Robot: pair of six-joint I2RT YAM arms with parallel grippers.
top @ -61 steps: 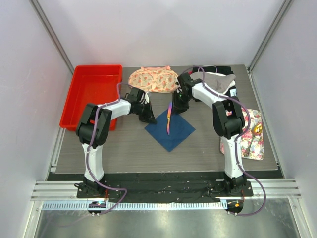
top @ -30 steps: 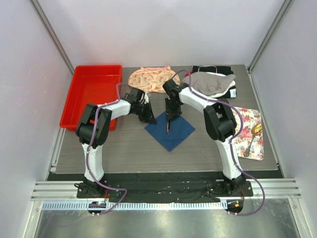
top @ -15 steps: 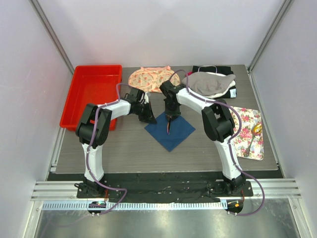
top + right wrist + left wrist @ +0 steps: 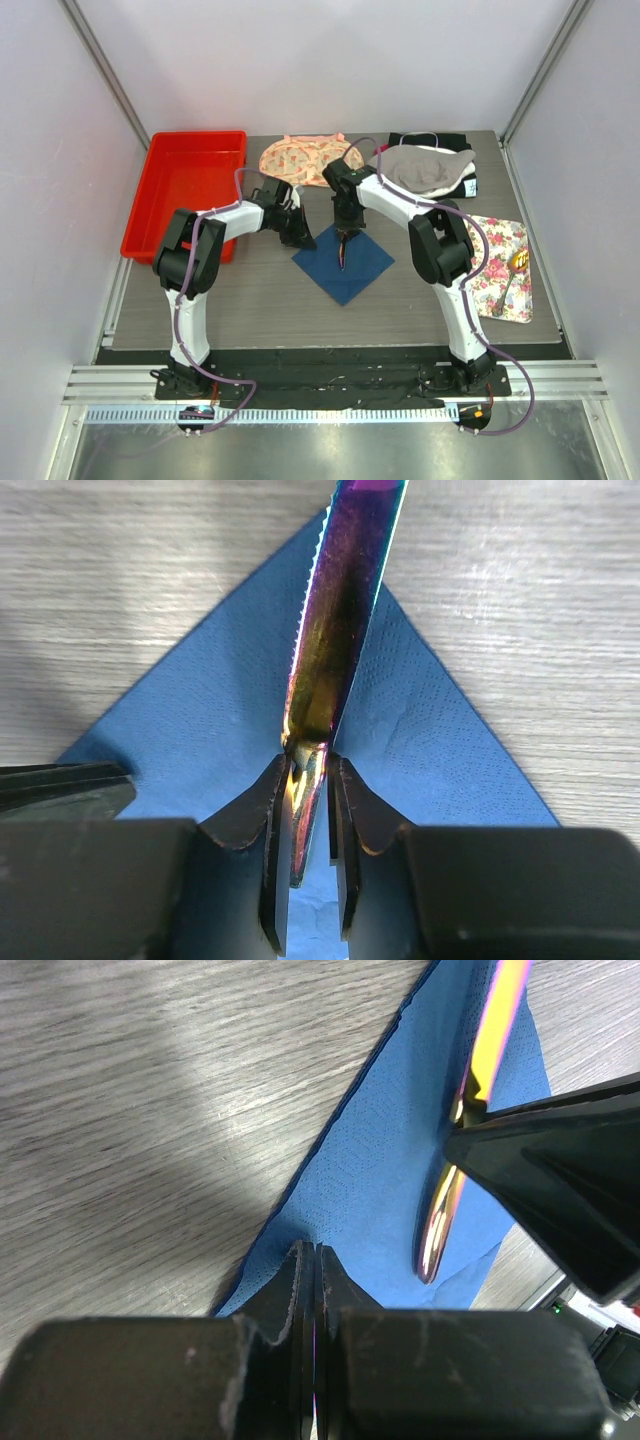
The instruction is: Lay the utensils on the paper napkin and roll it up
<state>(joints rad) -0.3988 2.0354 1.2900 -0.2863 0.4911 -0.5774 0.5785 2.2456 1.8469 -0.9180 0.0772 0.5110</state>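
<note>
The dark blue paper napkin [image 4: 350, 270] lies as a diamond mid-table. An iridescent purple-gold knife [image 4: 343, 252] lies on it, pointing toward the far edge. My right gripper [image 4: 346, 230] stands over the far end of the napkin, and its jaws close on the knife's handle [image 4: 312, 780], with the serrated blade [image 4: 340, 610] reaching ahead over the napkin [image 4: 200, 730]. My left gripper [image 4: 303, 238] is shut, its tips [image 4: 314, 1252] set on the napkin's left corner [image 4: 390, 1160], beside the knife [image 4: 470, 1080]. More utensils [image 4: 508, 282] rest on the floral mat.
A red tray [image 4: 185, 190] sits at far left. A peach floral cloth [image 4: 305, 160] and a grey cloth on black fabric [image 4: 425, 168] lie at the back. The white floral mat [image 4: 500, 270] is at the right edge.
My right gripper came left and down from beyond the napkin's far corner onto the knife's handle, and its jaws narrowed around it. The left arm and napkin stayed put.
</note>
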